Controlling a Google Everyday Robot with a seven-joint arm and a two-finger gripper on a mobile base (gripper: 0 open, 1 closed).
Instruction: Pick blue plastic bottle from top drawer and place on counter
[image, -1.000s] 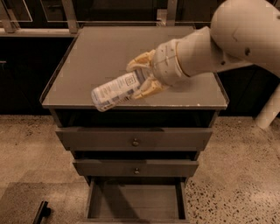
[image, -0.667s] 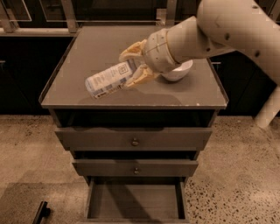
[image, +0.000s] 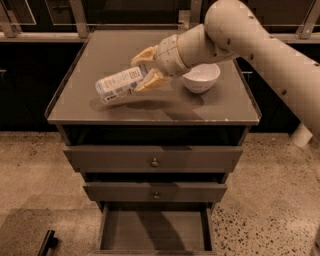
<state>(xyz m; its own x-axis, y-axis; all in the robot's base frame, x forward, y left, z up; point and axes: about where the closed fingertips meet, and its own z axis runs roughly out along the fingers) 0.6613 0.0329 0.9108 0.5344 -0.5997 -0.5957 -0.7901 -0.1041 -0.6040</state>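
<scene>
My gripper (image: 141, 70) is shut on the blue plastic bottle (image: 119, 84), a pale grey-blue bottle with a printed label. It holds the bottle lying sideways, just above the left middle of the counter (image: 125, 50), with a shadow on the surface below it. My arm comes in from the upper right. The bottom drawer (image: 155, 231), the lowest of the three, stands pulled open at the bottom and shows a bare grey-brown inside.
A white bowl (image: 201, 77) stands on the counter right of my gripper, partly behind my arm. Two shut drawers with small round knobs (image: 155, 162) sit below the counter. A speckled floor surrounds the cabinet, and a dark object (image: 47, 242) lies at lower left.
My gripper has carried the bottle from above the counter's front edge further back and left over the counter. The arm has swung away and uncovered the white bowl.
</scene>
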